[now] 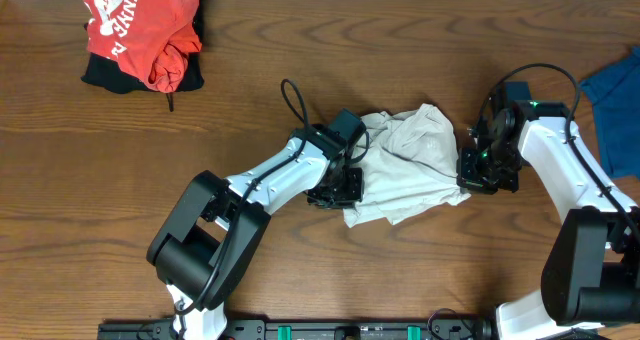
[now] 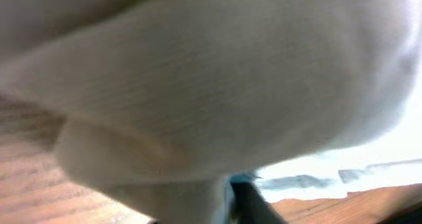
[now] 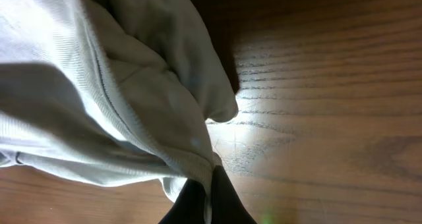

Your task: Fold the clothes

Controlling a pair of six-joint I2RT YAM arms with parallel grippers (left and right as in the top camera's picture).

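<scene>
My left gripper [image 1: 338, 187] is clenched on the left edge of the shirt [image 1: 415, 158], and my right gripper [image 1: 478, 172] pinches its right hem. The bunched shirt lies between them on the table [image 1: 300, 50], its long axis running arm to arm.

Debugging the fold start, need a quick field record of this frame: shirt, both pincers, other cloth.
shirt: beige, crumpled, mid-table, not folded
left pincer: shut on shirt's left edge
right pincer: shut on shirt's right hem
red garment: bunched, far left corner, apart from shirt
blue cloth: right edge, partly out of view
table: brown wood
</scene>
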